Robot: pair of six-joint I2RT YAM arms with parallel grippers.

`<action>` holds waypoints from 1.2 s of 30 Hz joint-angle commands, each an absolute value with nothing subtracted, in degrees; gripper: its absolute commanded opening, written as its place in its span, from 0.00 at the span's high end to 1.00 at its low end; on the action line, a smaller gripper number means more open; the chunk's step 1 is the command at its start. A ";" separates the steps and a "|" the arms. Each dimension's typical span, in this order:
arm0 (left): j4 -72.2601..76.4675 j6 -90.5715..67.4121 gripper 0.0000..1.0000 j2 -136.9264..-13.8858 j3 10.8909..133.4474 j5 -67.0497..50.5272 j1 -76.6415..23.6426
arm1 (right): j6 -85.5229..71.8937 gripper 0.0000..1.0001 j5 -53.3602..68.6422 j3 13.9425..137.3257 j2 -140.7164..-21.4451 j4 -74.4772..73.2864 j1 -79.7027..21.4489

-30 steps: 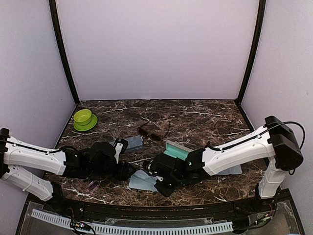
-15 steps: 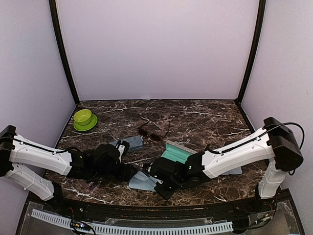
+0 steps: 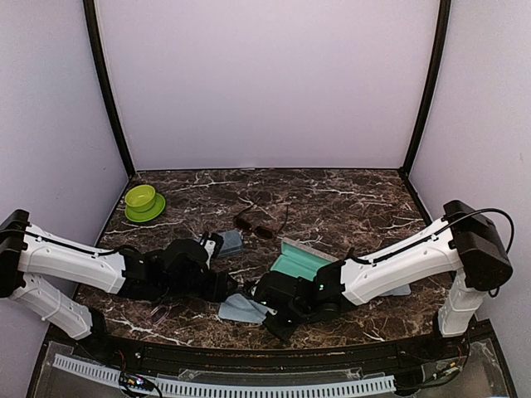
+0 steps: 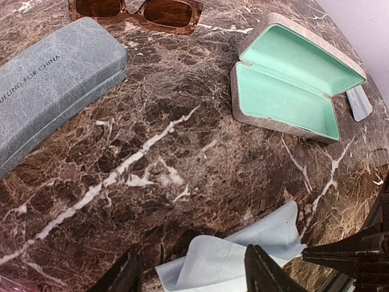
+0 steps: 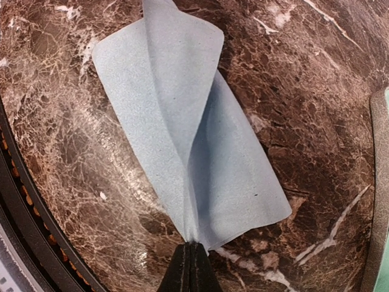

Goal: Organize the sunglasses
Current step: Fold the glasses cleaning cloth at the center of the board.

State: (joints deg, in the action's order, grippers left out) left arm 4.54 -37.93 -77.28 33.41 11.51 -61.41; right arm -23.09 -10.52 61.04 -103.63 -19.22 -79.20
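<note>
Dark marble table (image 3: pixel 348 199), lilac walls. You have two cases mid-table: one closed blue-grey case (image 4: pixel 51 82) and one open mint-lined case (image 4: pixel 292 79). One pair of brown-lensed sunglasses (image 4: pixel 135 10) lies just behind them, towards the far edge. Near the front edge, your right gripper (image 5: pixel 191 264) is pinched tight on one light-blue cloth (image 5: pixel 182 140). Your left gripper (image 4: pixel 193 275) has its fingers apart at that cloth's opposite end.

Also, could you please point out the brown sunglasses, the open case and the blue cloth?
brown sunglasses (image 4: pixel 167 11), left wrist view, on one lens.
open case (image 4: pixel 284 100), left wrist view, on the mint lining.
blue cloth (image 5: pixel 182 134), right wrist view, on its middle fold.
</note>
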 commanded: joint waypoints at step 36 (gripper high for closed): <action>-2.20 -36.36 0.40 -75.13 34.85 11.79 -61.77 | -25.82 0.87 -9.41 60.13 -103.67 -15.23 -80.86</action>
